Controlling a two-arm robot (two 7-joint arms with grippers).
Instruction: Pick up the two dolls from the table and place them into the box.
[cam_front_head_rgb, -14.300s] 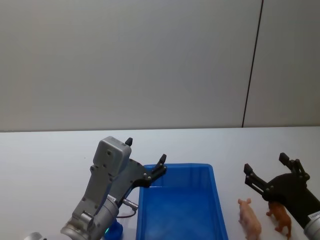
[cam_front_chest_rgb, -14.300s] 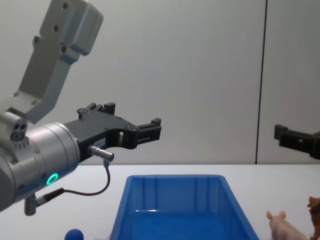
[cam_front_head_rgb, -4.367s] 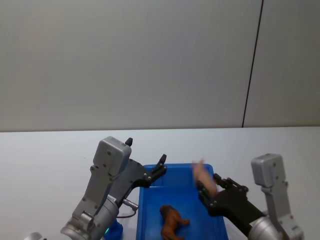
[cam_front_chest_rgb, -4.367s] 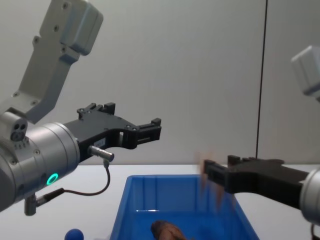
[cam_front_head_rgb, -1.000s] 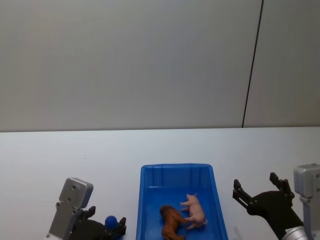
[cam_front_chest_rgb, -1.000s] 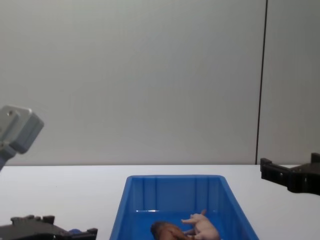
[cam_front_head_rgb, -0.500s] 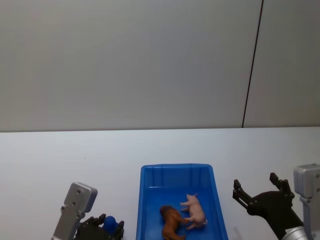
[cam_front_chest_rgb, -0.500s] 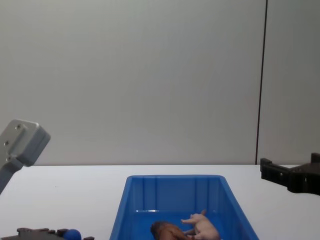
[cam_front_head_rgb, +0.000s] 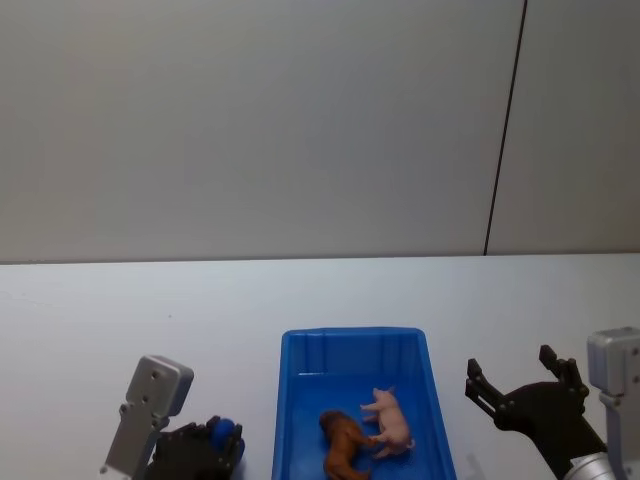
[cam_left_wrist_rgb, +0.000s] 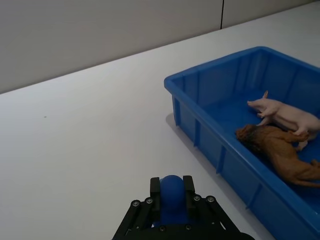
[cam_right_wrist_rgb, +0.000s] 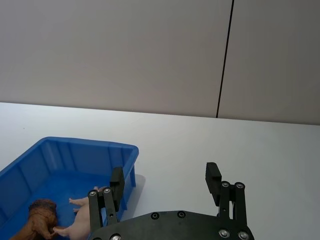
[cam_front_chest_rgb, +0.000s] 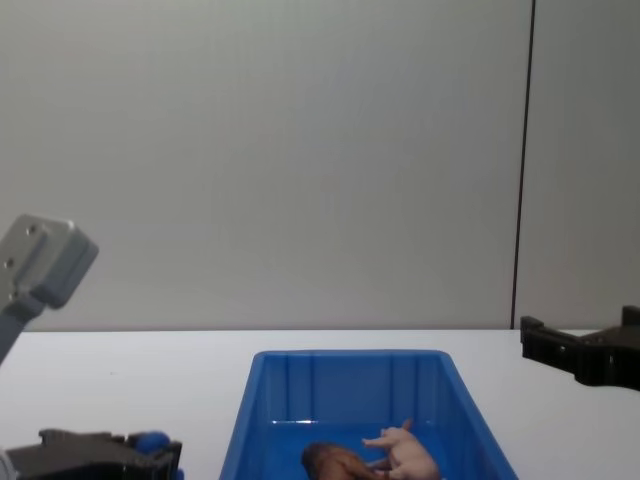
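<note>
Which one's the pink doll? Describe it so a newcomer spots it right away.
Find the blue box on the white table. Two dolls lie on its floor; the pink doll is the pale pig on the robot's right, touching the reddish-brown doll.

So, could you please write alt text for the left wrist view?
The left end effector is shut on a small blue ball above the white table. Beside it, the blue box holds the pink pig doll and the brown doll.
</note>
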